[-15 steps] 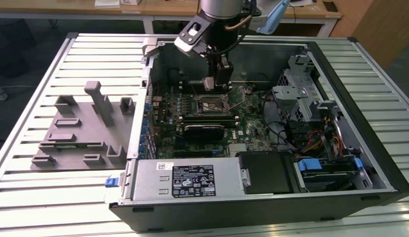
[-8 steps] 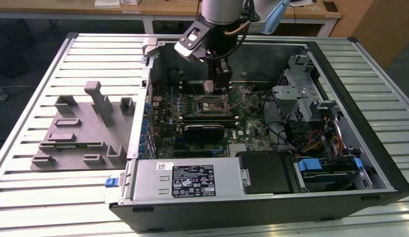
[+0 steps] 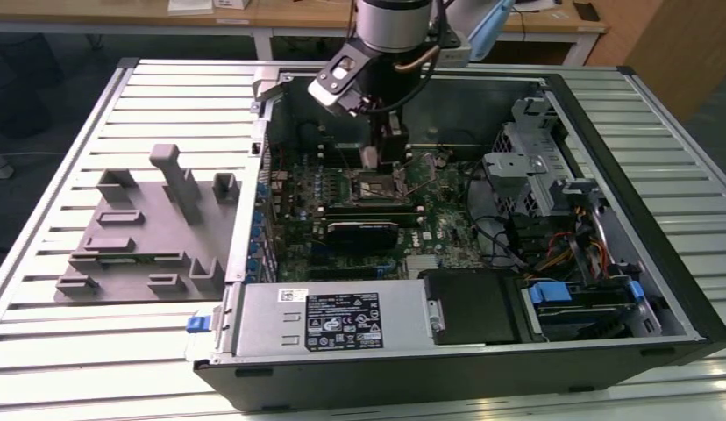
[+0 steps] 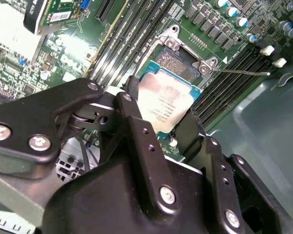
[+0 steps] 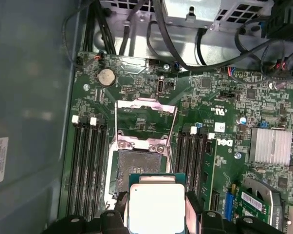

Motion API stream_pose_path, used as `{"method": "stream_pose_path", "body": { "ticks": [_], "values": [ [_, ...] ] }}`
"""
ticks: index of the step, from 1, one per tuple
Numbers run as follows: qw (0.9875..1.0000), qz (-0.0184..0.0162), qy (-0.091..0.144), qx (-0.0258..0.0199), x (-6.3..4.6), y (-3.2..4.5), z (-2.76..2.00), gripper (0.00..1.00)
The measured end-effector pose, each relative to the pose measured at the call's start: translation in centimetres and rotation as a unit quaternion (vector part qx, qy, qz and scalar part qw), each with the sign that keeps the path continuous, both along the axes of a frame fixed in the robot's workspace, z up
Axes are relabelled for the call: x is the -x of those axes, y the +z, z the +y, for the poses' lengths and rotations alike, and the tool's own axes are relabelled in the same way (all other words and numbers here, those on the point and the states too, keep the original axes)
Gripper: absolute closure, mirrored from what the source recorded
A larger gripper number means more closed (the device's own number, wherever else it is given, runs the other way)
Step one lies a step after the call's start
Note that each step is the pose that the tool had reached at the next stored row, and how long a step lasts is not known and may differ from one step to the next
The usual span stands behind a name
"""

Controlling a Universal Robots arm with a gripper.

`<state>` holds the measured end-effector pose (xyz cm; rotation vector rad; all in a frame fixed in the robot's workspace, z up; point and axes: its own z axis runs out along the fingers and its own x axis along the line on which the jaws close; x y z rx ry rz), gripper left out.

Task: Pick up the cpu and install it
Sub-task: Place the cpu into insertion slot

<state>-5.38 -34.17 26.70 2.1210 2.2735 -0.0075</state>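
- The pick-up part of the task looks done: the cpu (image 4: 168,105) sits between the two black fingers (image 4: 137,122) of the gripper (image 4: 163,112), which pinch it by opposite edges with its silvery top plate facing up.
- In the exterior view the gripper (image 3: 384,151) hangs inside the open computer case (image 3: 644,263), over the middle of the motherboard (image 3: 439,232) and right above the socket (image 3: 380,186).
- In the first wrist view the cpu (image 5: 156,207) covers only one edge of the socket (image 5: 139,163); most of the bare contact field is uncovered. As a judgement, the chip is not yet seated and is not lined up square over the opening.
- The chip's underside is held clear of the socket rim.
- The socket is ready to receive it: the metal load plate (image 5: 146,119) is folded back, and in the second wrist view the thin retention lever (image 4: 244,72) stands swung out to the side.
- Left to do, by this reading: align, lower and release the chip.
- The grey fixture block (image 3: 141,237) lies on the tabletop (image 3: 59,351) at the exterior view's left, well apart from the gripper.
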Motion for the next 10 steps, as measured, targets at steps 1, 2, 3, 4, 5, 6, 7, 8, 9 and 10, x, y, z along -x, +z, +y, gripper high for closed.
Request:
{"method": "stream_pose_path", "body": {
  "ticks": [1,2,3,4,5,6,7,8,9,10],
  "values": [
    [1.0000,0.0000,-0.002,0.0000,0.0,-0.14,0.00,0.46],
    [1.0000,0.0000,-0.004,0.0000,0.0,-0.28,0.00,0.46],
    [1.0000,0.0000,-0.007,0.0001,0.0,-0.42,0.00,0.46],
    [1.0000,0.0000,-0.009,0.0001,0.0,-0.57,0.01,0.46],
    [0.9999,0.0000,-0.011,0.0000,0.0,-0.68,0.01,0.46],
    [0.9999,0.0000,-0.012,0.0000,0.0,-0.79,0.02,0.46],
    [0.9999,0.0000,-0.014,0.0000,0.0,-0.88,0.04,0.46],
    [0.9999,0.0000,-0.015,0.0000,0.0,-0.97,0.05,0.46],
    [0.9999,0.0000,-0.016,-0.0001,0.0,-1.06,0.07,0.46],
    [0.9999,0.0000,-0.017,0.0000,0.0,-1.14,0.09,0.46]
  ]
}}
